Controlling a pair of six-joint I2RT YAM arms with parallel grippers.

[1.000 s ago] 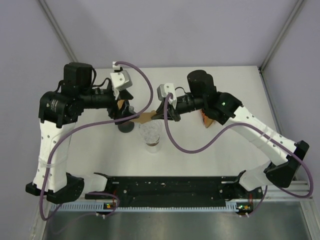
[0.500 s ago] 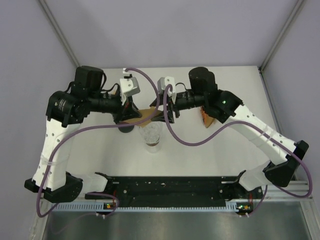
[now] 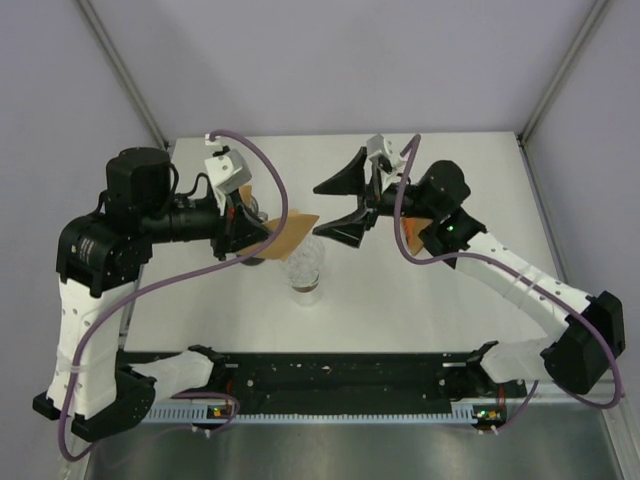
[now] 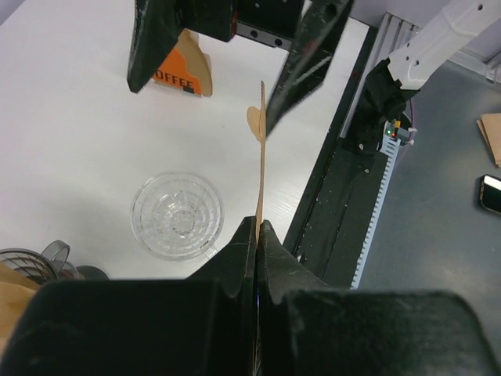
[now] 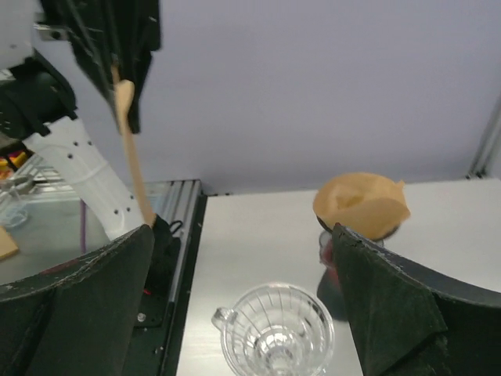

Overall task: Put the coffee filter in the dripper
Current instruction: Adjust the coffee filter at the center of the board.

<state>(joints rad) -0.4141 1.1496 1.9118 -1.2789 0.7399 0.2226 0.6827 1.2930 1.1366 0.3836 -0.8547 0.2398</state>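
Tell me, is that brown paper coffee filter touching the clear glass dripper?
Apart. The right wrist view shows the brown paper coffee filter held high, open space between it and the clear glass dripper.

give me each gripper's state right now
Left gripper: closed, holding the filter.
Right gripper: open, holding nothing.

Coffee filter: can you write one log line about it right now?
left pincer: shut on coffee filter | right pincer: open, apart from it | dripper: empty
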